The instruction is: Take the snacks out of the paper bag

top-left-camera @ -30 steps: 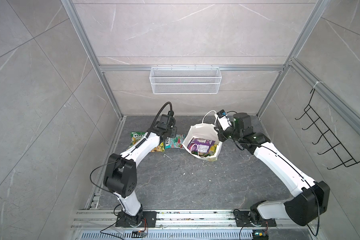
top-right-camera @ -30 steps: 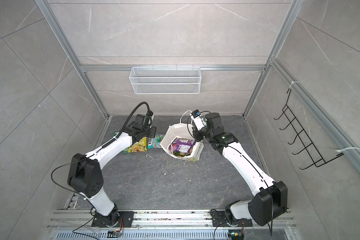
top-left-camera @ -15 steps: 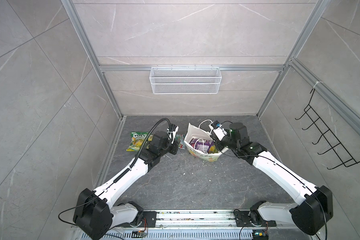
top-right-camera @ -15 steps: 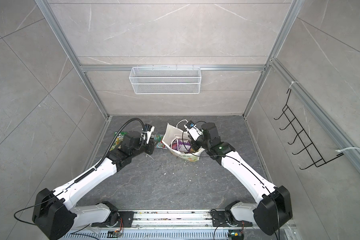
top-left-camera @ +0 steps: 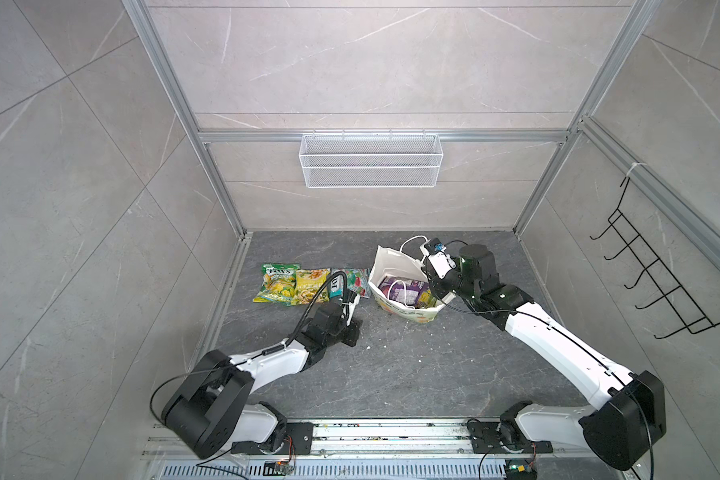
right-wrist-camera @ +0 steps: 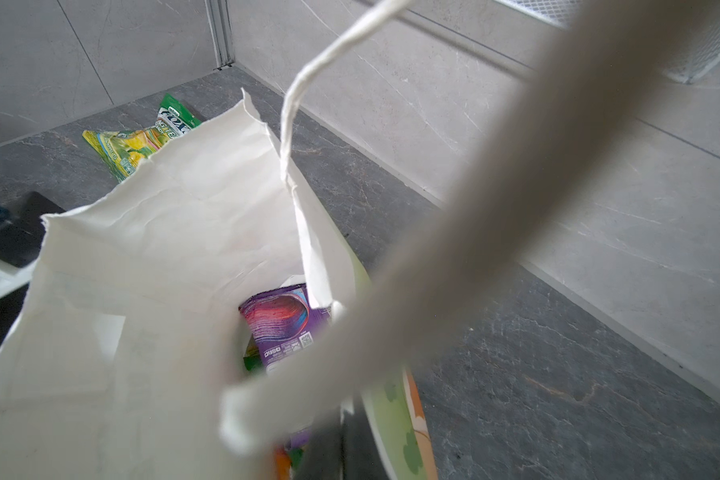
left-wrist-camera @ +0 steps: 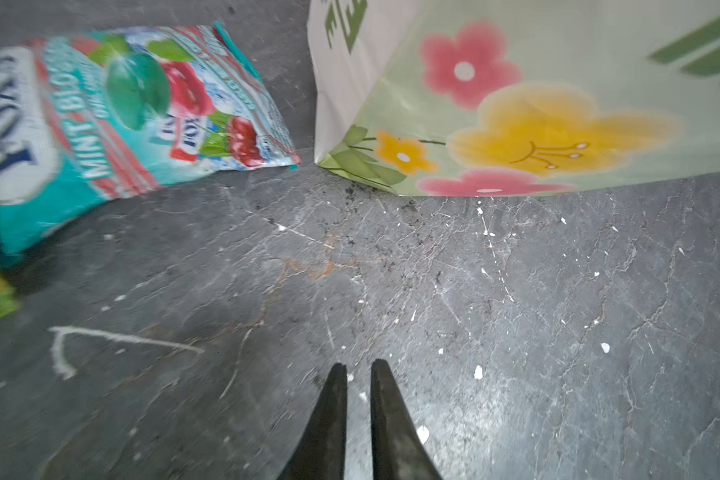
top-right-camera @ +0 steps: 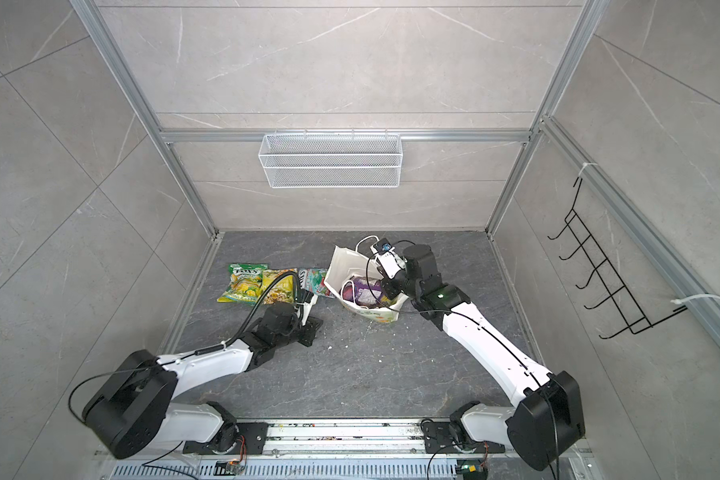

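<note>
The paper bag (top-left-camera: 391,257) (top-right-camera: 344,259) stands on the dark floor, mouth up, flower print on its side (left-wrist-camera: 516,104). A purple snack packet (top-left-camera: 404,286) (right-wrist-camera: 283,328) lies inside it with other packets beneath. My right gripper (top-left-camera: 436,291) (right-wrist-camera: 337,440) is shut on the bag's right rim. Three snacks lie in a row left of the bag: a green-yellow one (top-left-camera: 277,282), a yellow one (top-left-camera: 310,286) and a teal one (top-left-camera: 356,280) (left-wrist-camera: 121,116). My left gripper (top-left-camera: 352,329) (left-wrist-camera: 358,365) hovers over bare floor in front of them, jaws almost together and holding nothing.
A white wire mesh basket (top-left-camera: 371,166) hangs on the back wall. A black hook rack (top-left-camera: 657,282) is fixed to the right wall. A white cord handle (right-wrist-camera: 516,199) crosses close in front of the right wrist camera. White crumbs dot the floor (left-wrist-camera: 516,332).
My left gripper has drawn back from the teal packet toward the front, and its jaws have narrowed. The right gripper has kept its hold on the bag's rim and shifted slightly.
</note>
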Robot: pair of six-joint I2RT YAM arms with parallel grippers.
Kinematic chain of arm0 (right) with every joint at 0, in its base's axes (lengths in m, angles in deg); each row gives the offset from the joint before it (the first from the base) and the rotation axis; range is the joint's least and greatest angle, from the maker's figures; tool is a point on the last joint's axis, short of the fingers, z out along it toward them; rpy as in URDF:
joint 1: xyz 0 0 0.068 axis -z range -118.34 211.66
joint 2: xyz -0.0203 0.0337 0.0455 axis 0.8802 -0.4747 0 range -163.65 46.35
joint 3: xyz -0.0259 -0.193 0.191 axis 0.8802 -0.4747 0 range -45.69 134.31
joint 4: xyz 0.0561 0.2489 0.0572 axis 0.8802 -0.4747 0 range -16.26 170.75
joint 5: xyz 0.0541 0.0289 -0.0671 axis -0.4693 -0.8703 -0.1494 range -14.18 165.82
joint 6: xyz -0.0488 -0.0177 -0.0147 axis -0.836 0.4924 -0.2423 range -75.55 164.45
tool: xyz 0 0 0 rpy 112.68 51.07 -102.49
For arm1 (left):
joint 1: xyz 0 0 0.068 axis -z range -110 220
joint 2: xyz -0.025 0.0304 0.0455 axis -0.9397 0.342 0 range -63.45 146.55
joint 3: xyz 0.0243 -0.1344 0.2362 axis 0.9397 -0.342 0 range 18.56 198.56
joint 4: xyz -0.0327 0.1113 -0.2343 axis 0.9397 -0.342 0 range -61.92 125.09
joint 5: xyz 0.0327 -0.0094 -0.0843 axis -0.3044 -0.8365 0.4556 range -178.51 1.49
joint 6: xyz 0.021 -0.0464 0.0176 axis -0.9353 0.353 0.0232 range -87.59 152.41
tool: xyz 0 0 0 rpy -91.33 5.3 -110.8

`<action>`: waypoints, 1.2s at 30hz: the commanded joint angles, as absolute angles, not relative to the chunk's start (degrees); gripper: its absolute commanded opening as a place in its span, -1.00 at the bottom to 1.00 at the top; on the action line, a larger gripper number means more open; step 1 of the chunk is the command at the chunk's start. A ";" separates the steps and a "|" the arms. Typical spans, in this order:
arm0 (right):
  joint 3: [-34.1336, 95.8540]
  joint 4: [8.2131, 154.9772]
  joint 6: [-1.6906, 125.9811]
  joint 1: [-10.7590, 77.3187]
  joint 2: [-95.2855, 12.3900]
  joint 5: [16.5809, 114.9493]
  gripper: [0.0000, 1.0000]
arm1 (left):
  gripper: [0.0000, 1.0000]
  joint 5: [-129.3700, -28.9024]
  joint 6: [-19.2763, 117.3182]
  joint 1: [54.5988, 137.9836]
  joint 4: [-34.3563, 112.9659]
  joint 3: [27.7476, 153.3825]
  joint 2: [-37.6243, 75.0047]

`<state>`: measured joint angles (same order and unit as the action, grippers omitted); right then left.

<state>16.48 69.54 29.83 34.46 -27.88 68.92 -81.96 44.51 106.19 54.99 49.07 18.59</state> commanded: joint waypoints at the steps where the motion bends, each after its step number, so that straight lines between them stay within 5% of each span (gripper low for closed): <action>1: 17.46 72.50 31.15 34.33 -27.82 68.01 -1.00 | -0.71 -79.69 46.65 107.58 66.73 53.21 24.71; 10: 19.51 72.90 33.14 34.49 -28.44 72.26 -1.00 | -0.69 -80.90 47.43 111.74 70.48 66.69 42.00; 24: 21.21 72.21 35.50 38.10 -28.46 79.13 -1.00 | -0.65 -83.78 41.19 113.79 80.87 77.94 53.90; 30: 22.04 69.41 34.70 38.12 -29.41 75.84 -1.00 | -0.64 -87.77 40.21 113.15 81.13 75.38 48.29; 36: 19.10 69.58 33.70 37.91 -28.06 72.75 -1.00 | -0.54 -91.70 40.68 112.99 75.53 62.13 30.78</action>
<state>19.43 68.36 34.36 38.44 -29.28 76.11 -88.47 41.71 113.22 75.53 65.20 39.90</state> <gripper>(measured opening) 0.046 0.225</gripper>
